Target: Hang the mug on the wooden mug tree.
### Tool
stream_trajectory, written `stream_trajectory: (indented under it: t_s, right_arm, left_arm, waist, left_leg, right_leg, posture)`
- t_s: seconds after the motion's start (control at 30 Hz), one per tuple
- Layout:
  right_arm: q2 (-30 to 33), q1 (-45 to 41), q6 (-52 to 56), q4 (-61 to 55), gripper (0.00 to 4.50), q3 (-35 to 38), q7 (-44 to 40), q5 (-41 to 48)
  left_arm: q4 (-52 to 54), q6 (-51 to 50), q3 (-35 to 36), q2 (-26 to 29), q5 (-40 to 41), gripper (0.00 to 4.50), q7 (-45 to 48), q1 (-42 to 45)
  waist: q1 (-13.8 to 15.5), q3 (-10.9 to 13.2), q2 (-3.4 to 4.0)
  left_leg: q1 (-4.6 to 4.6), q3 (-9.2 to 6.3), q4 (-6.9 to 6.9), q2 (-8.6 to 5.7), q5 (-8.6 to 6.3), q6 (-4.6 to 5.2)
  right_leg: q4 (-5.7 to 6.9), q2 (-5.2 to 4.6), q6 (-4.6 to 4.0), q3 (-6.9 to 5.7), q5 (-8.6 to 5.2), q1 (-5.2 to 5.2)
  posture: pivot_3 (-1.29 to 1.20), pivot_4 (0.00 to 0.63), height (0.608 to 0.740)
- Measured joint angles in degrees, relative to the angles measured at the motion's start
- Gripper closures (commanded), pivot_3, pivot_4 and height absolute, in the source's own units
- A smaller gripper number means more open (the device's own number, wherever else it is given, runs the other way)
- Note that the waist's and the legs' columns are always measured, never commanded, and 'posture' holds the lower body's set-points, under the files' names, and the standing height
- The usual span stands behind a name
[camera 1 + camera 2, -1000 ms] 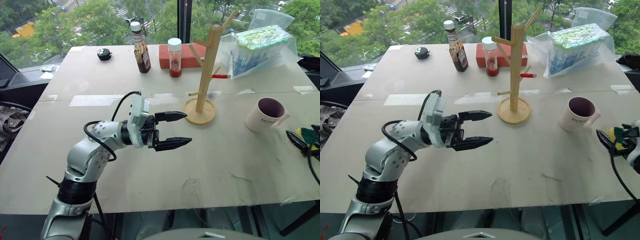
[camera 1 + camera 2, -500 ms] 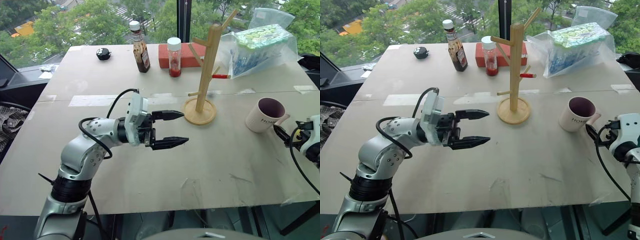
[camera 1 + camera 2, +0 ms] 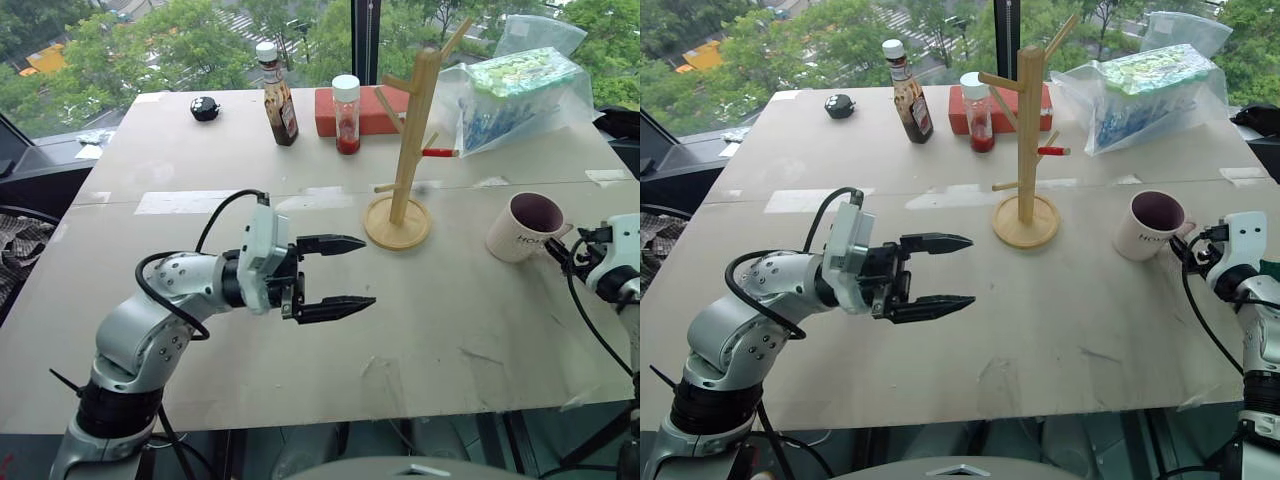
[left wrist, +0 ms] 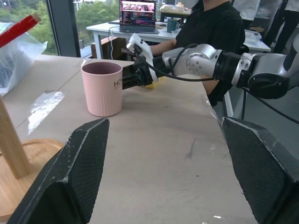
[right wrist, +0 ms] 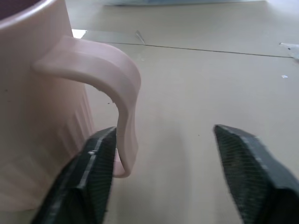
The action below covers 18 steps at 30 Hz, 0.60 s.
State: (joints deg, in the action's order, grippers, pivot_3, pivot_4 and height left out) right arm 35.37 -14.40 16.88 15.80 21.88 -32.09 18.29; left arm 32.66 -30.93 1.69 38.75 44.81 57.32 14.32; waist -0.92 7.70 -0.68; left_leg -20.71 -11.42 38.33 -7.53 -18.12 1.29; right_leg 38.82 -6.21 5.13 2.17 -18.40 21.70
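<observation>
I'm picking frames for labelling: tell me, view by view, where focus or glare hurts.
Right wrist view: the pale pink ceramic mug sits so close that its handle looks soft-edged. Left wrist view: that tool's own black fingers are large but sharp; the mug beyond is crisp. Left eye view: evenly daylit, with pale glare off the clear plastic bag.

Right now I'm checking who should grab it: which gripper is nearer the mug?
Right. The right gripper is at the mug's handle; the left gripper hovers in front of the wooden mug tree.
</observation>
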Motion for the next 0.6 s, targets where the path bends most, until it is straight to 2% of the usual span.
stream_trajectory:
  t_s: [0.03, 0.07, 0.13, 0.17, 0.37, 0.47, 0.57, 0.6]
  right_arm:
    - [-0.05, -0.15, -0.14, 0.34, 2.98, -0.26, -0.19, 0.00]
    - [-0.14, -0.23, -0.34, 0.59, 3.23, -0.59, -0.41, 0.01]
    - [-0.42, -0.34, -1.06, 1.23, 4.23, -1.46, -1.40, 0.01]
    - [-0.51, -0.39, -1.26, 1.37, 4.47, -1.68, -1.60, 0.09]
    - [-0.17, 2.08, -1.05, -3.48, 4.47, -1.78, -3.12, 0.49]
    - [3.72, 6.82, 3.32, -20.37, 4.47, -2.97, -4.84, 1.72]
    - [5.67, 5.90, 5.36, -27.53, 4.47, -2.93, -4.98, 3.00]
    - [10.43, 3.54, 10.52, -35.57, 4.47, -5.99, -5.32, 2.85]
  left_arm:
    - [0.09, -0.02, 0.04, 0.00, 0.12, 0.55, -0.14, -0.08]
    - [0.18, -0.02, 0.05, 0.01, 0.24, 0.55, -0.20, -0.20]
    - [0.49, -0.01, 0.11, 0.08, 0.38, 0.55, -0.28, -1.18]
    - [0.49, 0.01, 0.13, 0.12, 0.37, 0.55, -0.28, -1.53]
    - [-0.14, 0.59, 0.62, 0.21, 0.24, 0.55, -0.04, -2.93]
    - [-2.57, 2.93, 2.29, -0.22, -1.78, 0.55, -0.82, -3.29]
    - [-3.33, 3.74, 2.79, -0.35, -2.25, 0.55, -1.39, -3.26]
    - [-4.51, 5.32, 4.03, -0.95, -2.65, 0.55, -1.34, -3.97]
  waist:
    - [-0.01, 0.00, 0.00]
    - [0.00, 0.00, 0.00]
    - [-0.02, 0.00, 0.00]
    - [-0.01, 0.00, 0.00]
    - [0.21, 0.01, 0.03]
    - [-0.01, 0.13, 0.31]
    - [-0.37, 0.10, 0.24]
    - [-0.30, 0.12, 0.27]
  left_leg:
    - [0.00, 0.00, 0.00, 0.00, 0.00, 0.00]
    - [0.00, 0.00, 0.00, 0.01, 0.00, 0.00]
    - [-0.01, 0.04, 0.00, 0.01, 0.00, 0.00]
    - [-0.02, 0.04, 0.00, 0.01, 0.00, 0.00]
    - [-0.03, -0.01, -0.01, 0.01, 0.00, 0.00]
    - [-0.04, 0.08, -0.02, 0.01, 0.00, 0.00]
    - [0.00, 0.11, -0.03, 0.09, -0.01, -0.01]
    - [0.00, 0.13, -0.04, 0.09, -0.01, -0.01]
  right_leg:
    - [0.00, 0.00, 0.00, 0.00, 0.00, 0.00]
    - [0.00, 0.00, 0.00, 0.00, 0.00, 0.01]
    - [0.00, 0.00, 0.00, 0.04, 0.00, 0.03]
    - [0.00, 0.00, 0.00, 0.03, 0.00, 0.05]
    - [0.00, 0.01, 0.00, 0.02, 0.00, 0.06]
    - [0.01, 0.02, 0.00, 0.11, 0.00, 0.10]
    - [-0.01, 0.09, -0.01, 0.13, 0.01, 0.07]
    - [0.00, 0.09, -0.01, 0.16, 0.02, 0.11]
  posture:
    - [0.00, 0.150, 0.740]
    - [0.00, 0.150, 0.740]
    - [0.00, 0.150, 0.740]
    - [0.00, 0.150, 0.740]
    - [0.00, 0.150, 0.740]
    - [0.00, 0.150, 0.740]
    - [0.00, 0.150, 0.740]
    - [0.00, 0.150, 0.740]
